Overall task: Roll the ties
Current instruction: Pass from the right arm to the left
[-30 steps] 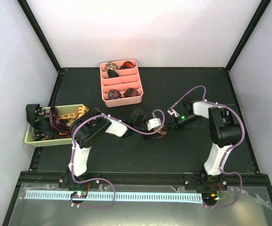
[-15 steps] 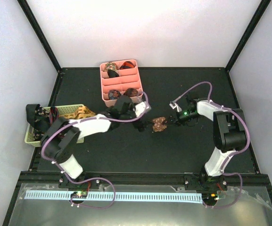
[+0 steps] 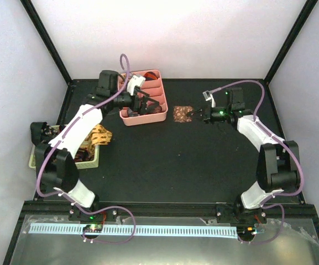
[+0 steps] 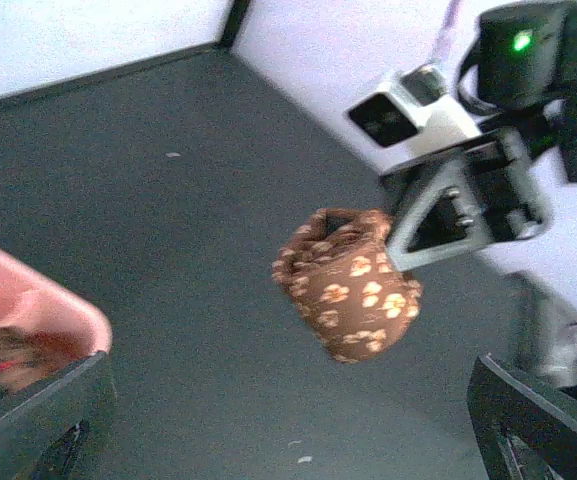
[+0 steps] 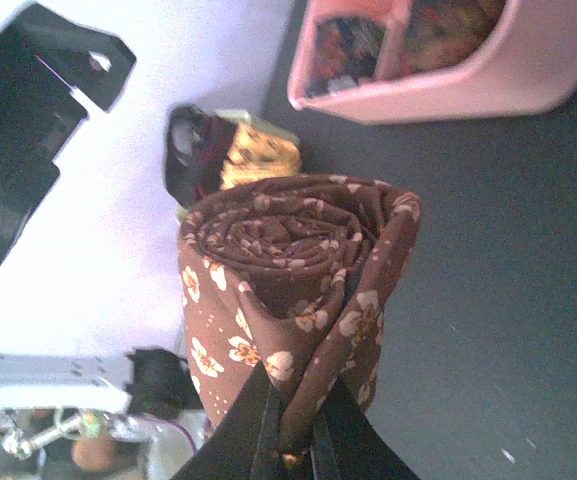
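**Overhead view.** A rolled brown fabric necktie with a pale flower print (image 3: 181, 115) lies in the upper centre of the frame, just right of the pink divided plastic tray (image 3: 156, 116); a narrow strip of black tabletop (image 3: 176, 171) separates the roll from the tray's right edge. The right fingers (image 3: 192, 115) reach in from the right and are clamped on the roll. The left fingers (image 3: 141, 105) hang over the tray's near compartments, spread wide and holding nothing. A pale woven basket (image 3: 59, 165) sits at the tabletop's left edge; loose orange-and-brown patterned neckties (image 3: 95, 135) spill over its right rim. Bare tabletop fills the lower centre of the frame, between the two arms.

**Left wrist view.** The roll (image 4: 348, 295) hangs mid-frame off the right fingers (image 4: 438, 215); whether it touches the tabletop cannot be told. A tray corner (image 4: 38, 315) shows at lower left.

**Right wrist view.** The right fingers (image 5: 238, 450) pinch the roll's (image 5: 288, 280) lower fold at bottom centre; small dark rolled ties (image 5: 353, 45) fill the tray's (image 5: 528, 75) compartments at upper right.
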Robot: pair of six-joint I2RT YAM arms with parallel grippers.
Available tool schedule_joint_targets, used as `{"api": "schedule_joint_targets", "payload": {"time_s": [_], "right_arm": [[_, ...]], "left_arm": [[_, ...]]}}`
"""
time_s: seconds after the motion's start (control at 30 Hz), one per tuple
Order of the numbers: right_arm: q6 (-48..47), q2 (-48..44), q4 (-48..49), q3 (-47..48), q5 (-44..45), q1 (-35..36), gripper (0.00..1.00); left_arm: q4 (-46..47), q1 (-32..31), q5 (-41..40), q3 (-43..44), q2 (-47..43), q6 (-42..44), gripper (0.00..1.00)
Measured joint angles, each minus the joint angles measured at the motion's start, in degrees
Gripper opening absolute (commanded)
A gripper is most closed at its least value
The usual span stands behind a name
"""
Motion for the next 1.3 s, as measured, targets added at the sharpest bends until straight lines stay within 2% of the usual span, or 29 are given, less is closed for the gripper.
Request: {"api": "schedule_joint_targets", "payload": {"time_s": [0.1,0.23,0.43,0.6,0.9,1.3], "right_arm": [[7.4,-1.8,8.5,-1.7,-1.2,0.0,0.02],[13.8,-2.7,15.7,-3.7,-2.2,0.5,0.02],[20.2,-2.9,22.0,-7.5,-2.9,2.5,0.02],[24.2,-2.9,26.2,-9.0,-3.4,3.8,0.02],[26.7,-2.9,29.7,-9.0,-3.5,5.2,0.02],[27.1,-2.9,30.3,-9.5,-3.2,6.4,0.02]], "left_arm": [[1.2,1.3,8.6,1.6,2.1,-6.2,0.99],[10.9,0.4,17.4,-4.7,4.6,-20.2,0.99],[27.7,-2.6,23.2,-11.8,9.9,-40.1,0.99],[38.6,-4.2,25.7,-12.3,12.9,-50.1,0.99],[45.0,-6.1,27.4,-11.0,14.9,-56.1,0.94],[45.7,-7.0,28.5,-9.5,15.6,-57.2,0.87]]}}
